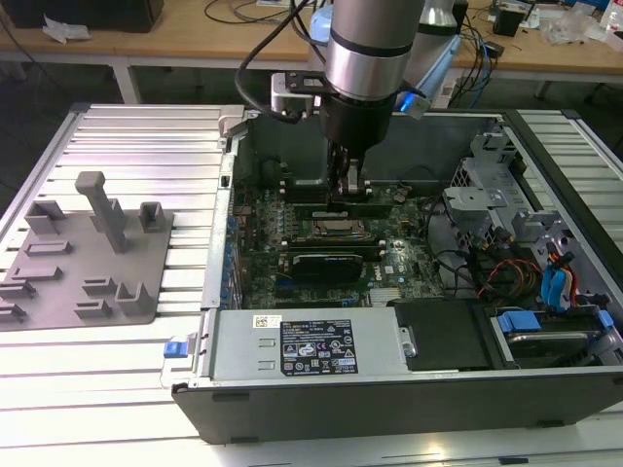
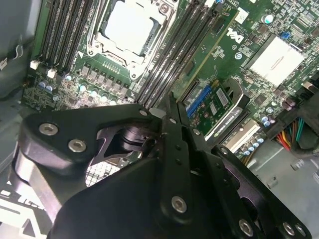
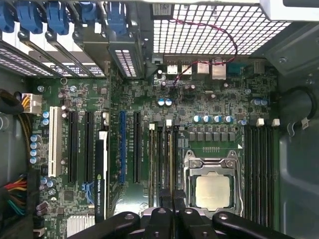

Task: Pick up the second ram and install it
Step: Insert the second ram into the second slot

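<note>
In the open case [image 1: 389, 418], the clenched gripper [image 2: 167, 107] sits by the second ram [image 2: 207, 50]: light, stiff, fragile, probably edge-grip only.

The gripper [image 2: 172, 105] is matt black with silver screw heads. The motherboard [image 3: 214, 107] is dark green, striped by long black memory slots [image 3: 259, 169]. It carries one bright blue expansion slot [image 3: 122, 147] and one white expansion slot [image 3: 54, 142]. The processor socket [image 3: 212, 191] is silver with a pale square centre. The card latches [image 3: 55, 17] are blue. A wire bundle [image 2: 291, 130] runs red, yellow and orange.

At the exterior view's left, the tray [image 1: 88, 263] is plain mid grey on a silver ribbed table [image 1: 146, 146]. The arm [image 1: 368, 49] is brushed silver over black. The power supply [image 1: 243, 345] is pale silver with a black-and-white label [image 1: 316, 347]. The drive tabs [image 1: 557, 287] are blue.
</note>
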You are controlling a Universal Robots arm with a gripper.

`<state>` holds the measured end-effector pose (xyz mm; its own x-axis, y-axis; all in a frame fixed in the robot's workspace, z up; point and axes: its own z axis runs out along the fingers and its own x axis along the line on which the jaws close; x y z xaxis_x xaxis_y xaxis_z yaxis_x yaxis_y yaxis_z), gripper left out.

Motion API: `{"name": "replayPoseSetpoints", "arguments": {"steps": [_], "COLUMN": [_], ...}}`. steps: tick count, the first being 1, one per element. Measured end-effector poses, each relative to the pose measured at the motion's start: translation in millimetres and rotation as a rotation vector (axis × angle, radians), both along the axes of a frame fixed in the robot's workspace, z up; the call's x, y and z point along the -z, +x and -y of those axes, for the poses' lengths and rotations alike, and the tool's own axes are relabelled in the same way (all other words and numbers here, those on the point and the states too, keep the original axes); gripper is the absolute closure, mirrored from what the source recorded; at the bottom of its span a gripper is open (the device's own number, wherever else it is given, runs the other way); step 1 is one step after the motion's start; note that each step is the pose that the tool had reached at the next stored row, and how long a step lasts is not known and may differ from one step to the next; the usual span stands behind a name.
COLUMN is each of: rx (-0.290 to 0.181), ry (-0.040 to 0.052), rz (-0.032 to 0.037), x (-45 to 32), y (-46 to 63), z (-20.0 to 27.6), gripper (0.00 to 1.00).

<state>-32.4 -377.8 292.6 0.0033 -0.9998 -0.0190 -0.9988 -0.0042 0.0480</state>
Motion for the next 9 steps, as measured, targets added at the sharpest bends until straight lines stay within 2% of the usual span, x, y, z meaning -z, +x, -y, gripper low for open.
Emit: {"name": "replayPoseSetpoints", "arguments": {"steps": [5, 9], "rx": [0.000, 0.000], "ry": [0.0003, 0.0002], "rz": [0.0001, 0.0001], "x": [1.7, 8.2], "y": [0.0, 0.0], "z": [0.0, 0.0], "gripper": [0.90, 0.90]}}
